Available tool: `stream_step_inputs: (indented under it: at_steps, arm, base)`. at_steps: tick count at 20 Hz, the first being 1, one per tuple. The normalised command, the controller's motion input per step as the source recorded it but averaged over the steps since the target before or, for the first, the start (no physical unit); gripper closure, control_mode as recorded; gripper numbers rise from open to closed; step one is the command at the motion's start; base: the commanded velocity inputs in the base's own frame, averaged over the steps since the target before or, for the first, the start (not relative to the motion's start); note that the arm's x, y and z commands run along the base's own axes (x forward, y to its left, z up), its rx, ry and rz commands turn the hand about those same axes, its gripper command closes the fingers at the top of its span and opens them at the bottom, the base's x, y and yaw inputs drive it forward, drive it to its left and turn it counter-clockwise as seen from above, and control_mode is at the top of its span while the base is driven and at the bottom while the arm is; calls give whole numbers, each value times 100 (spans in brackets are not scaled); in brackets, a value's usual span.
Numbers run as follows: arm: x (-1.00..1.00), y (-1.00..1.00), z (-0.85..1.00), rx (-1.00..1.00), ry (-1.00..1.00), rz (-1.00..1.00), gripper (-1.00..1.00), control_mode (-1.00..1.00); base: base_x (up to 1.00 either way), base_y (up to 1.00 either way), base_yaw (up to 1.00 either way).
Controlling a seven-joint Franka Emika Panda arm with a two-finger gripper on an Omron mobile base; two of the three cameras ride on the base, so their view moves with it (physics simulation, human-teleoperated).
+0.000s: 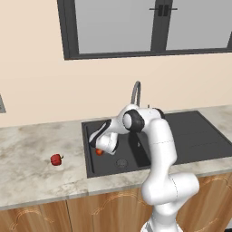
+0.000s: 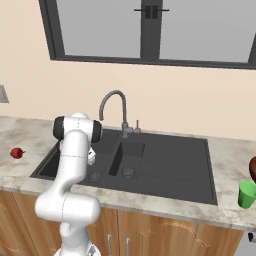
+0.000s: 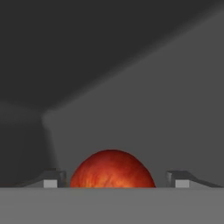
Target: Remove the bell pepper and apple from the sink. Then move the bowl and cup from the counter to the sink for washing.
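The gripper (image 3: 112,183) is reaching down into the large left basin of the sink (image 1: 190,136). The apple (image 3: 112,169) is sitting right between its two fingers, which are spread apart, one on each side. The bell pepper (image 1: 56,159) is lying on the counter (image 1: 27,172), far left.

One pepper (image 1: 56,159), one apple (image 1: 99,152), one cup (image 2: 246,194)

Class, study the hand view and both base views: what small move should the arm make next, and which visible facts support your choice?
Probably close the gripper on the apple. The hand view shows the apple centred between the two fingertips, with a gap on each side, inside the sink. The bell pepper already lies on the counter, so the apple comes out next.
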Motion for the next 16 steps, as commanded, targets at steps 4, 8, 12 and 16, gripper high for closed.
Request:
stream_step_inputs:
  at_steps: [4,8,12,16]
  arm:
    - [-8,19,-20,0,0,0,100,-100]
    - [-6,14,-17,0,0,0,100,-100]
    - [-9,6,4,0,-3,0,100,-100]
    - [-21,-1,27,0,-1,0,100,-100]
  base:
    - [0,0,0]
    - [0,0,0]
    - [0,0,0]
    - [0,0,0]
